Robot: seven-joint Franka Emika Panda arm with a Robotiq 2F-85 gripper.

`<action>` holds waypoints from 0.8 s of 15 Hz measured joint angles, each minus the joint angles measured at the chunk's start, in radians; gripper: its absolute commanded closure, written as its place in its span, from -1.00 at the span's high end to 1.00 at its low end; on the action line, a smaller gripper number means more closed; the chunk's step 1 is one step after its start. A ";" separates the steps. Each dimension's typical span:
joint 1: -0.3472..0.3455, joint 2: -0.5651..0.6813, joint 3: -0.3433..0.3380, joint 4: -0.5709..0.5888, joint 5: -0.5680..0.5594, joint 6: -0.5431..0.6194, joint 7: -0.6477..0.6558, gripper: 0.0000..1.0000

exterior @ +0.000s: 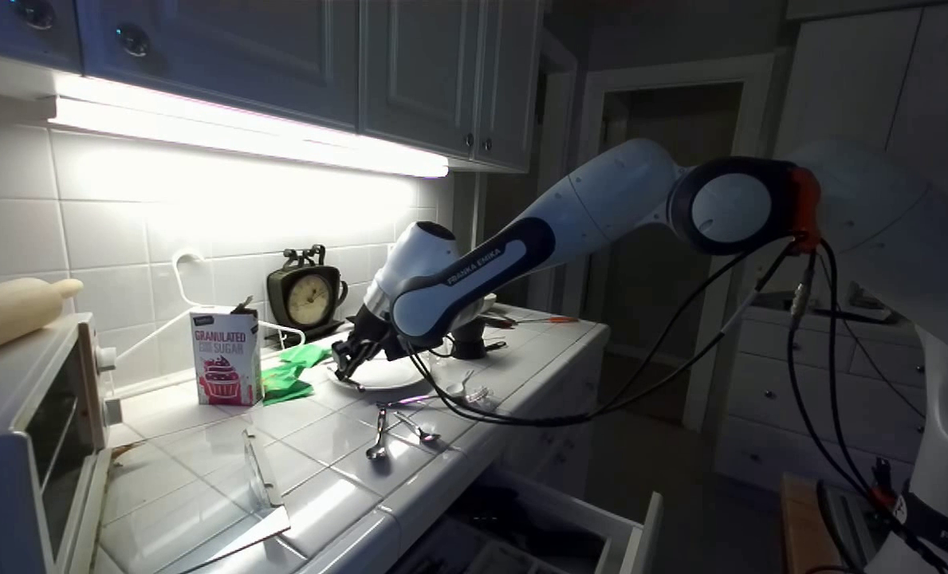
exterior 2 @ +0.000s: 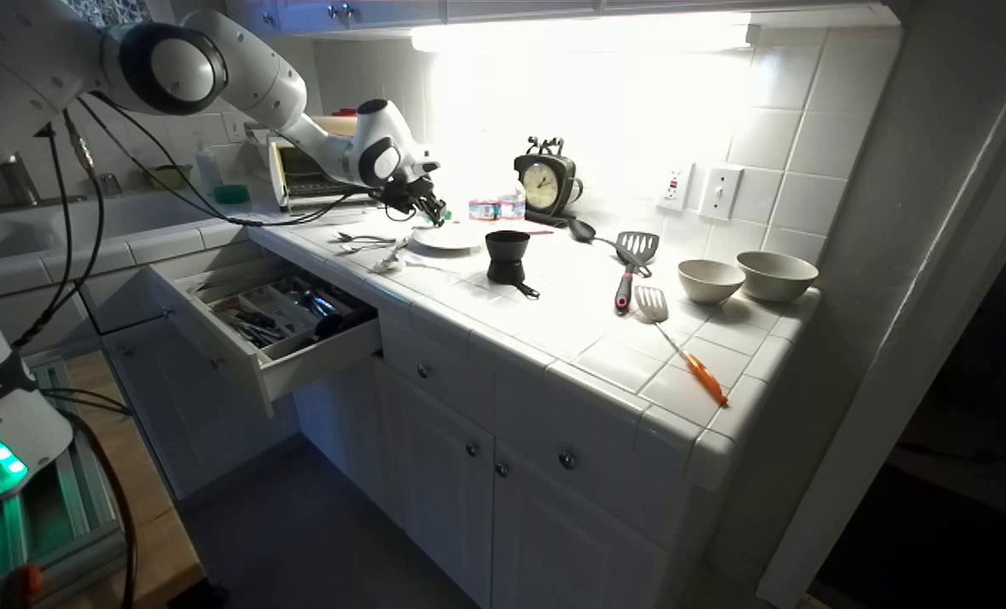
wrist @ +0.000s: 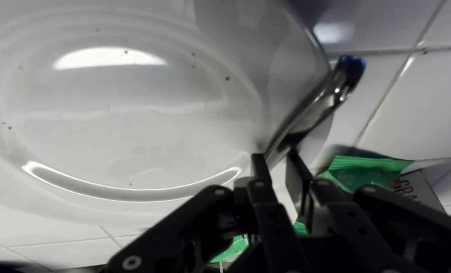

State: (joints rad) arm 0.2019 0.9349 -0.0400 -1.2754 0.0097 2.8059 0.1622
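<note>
wrist view: plate cut off left | metal utensil: lower end unclear

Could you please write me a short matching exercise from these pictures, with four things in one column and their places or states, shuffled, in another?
Things
1. Shiny metal utensil
2. Crinkled green wrapper
3. Light wooden rolling pin
4. White kitchen drawer

Places or states
A. On top of a white toaster oven
B. Pulled open
C. Over the rim of a glossy white round plate, at the jaws
D. Beside a white-and-pink cardboard sugar box

Right pairs: 1-C, 2-D, 3-A, 4-B.
</note>
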 measured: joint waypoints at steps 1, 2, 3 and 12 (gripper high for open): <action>0.000 0.001 0.000 0.002 0.000 0.000 0.000 -1.00; 0.000 0.002 -0.002 0.004 0.000 -0.001 0.000 -1.00; 0.000 0.003 -0.003 0.006 0.000 -0.002 0.000 -1.00; 0.000 0.004 -0.004 0.011 0.000 -0.012 0.000 0.11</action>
State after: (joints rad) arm 0.2020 0.9386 -0.0436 -1.2640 0.0097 2.7941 0.1622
